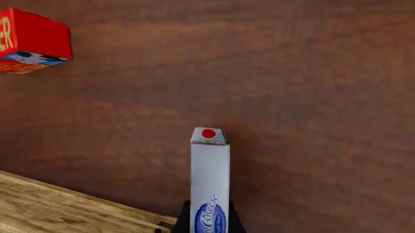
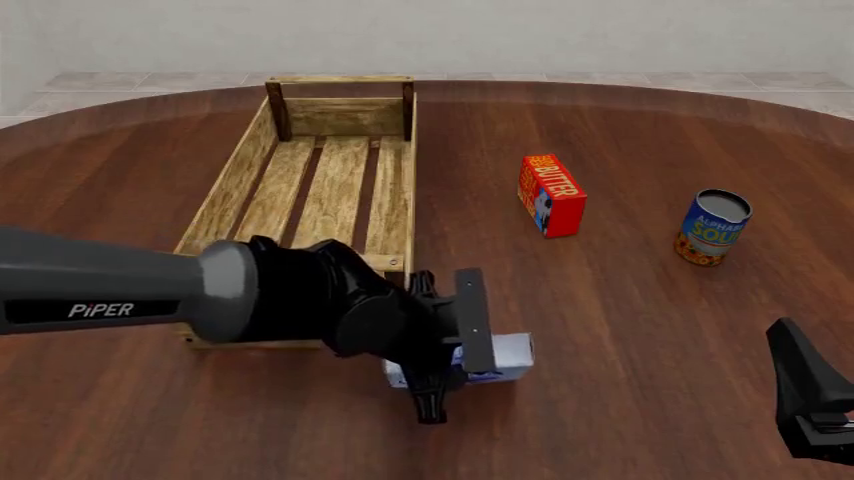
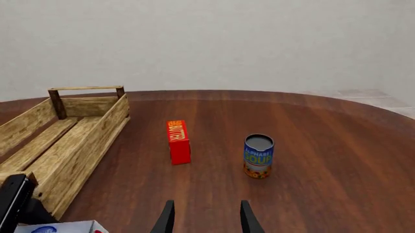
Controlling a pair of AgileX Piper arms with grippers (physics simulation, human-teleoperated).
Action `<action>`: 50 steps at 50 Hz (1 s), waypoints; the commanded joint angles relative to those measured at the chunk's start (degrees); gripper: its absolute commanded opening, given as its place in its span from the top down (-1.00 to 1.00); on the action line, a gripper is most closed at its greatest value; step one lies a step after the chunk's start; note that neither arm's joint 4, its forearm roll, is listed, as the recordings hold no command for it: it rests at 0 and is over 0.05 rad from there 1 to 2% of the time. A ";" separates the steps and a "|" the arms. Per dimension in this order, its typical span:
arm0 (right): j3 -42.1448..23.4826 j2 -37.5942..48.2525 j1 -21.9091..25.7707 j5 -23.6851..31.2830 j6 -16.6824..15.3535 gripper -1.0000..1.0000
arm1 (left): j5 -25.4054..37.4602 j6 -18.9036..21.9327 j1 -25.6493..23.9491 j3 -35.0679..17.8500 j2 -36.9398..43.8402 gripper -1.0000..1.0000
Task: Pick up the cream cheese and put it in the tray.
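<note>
The left gripper (image 2: 447, 365) is closed on the cream cheese (image 2: 497, 357), and the left wrist view shows why the grip looks secure: the white box (image 1: 209, 184) runs straight out from between the dark fingers, pinched across its thin dimension with the blue oval label facing the camera. The box sits just beside the near corner of the tray (image 2: 235, 168), over the table (image 2: 627, 330), seemingly lifted clear of it (the front view does not settle this). It is not yet inside the crate. The left arm reaches in from the left, its wrist bent over so the fingers point down and across. The right gripper (image 3: 205, 218) hangs back near its own edge, fingers parted with nothing between them, facing the butter box (image 3: 178, 142) and the soup can (image 3: 259, 156), both well apart from the crate.
</note>
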 commanded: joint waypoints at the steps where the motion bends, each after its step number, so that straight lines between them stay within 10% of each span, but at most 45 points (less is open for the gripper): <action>1: 0.00 0.00 0.00 0.00 0.00 -1.00 | 2.91 -1.62 -0.32 -3.25 -2.97 1.00; 27: 0.00 0.00 -0.06 0.08 0.05 -1.00 | 10.68 -11.82 0.39 -14.21 -11.11 1.00; 50: 0.00 0.00 0.01 -0.70 -0.29 -1.00 | 10.74 -18.94 10.78 -22.05 -13.24 1.00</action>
